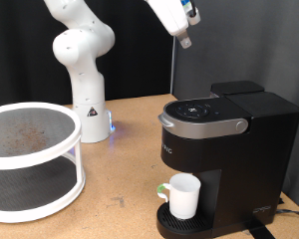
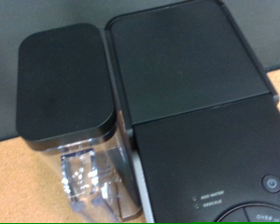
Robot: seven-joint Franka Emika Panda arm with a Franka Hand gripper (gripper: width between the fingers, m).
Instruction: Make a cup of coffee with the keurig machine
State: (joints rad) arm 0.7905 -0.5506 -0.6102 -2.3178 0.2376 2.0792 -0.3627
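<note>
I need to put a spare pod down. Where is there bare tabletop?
Bare table lies between the white rack and the keurig machine, in front of the robot base. The drip tray is taken by the mug. The gripper hangs above the machine.

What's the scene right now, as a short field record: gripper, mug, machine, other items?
gripper: high above the machine, at the exterior view's top, holding nothing visible
mug: white, upright on the drip tray under the spout
machine: black, lid down, at the exterior view's right
water tank: black lid on, beside the machine body in the wrist view
rack: white two-tier round shelf at the exterior view's left
table: wooden
</note>
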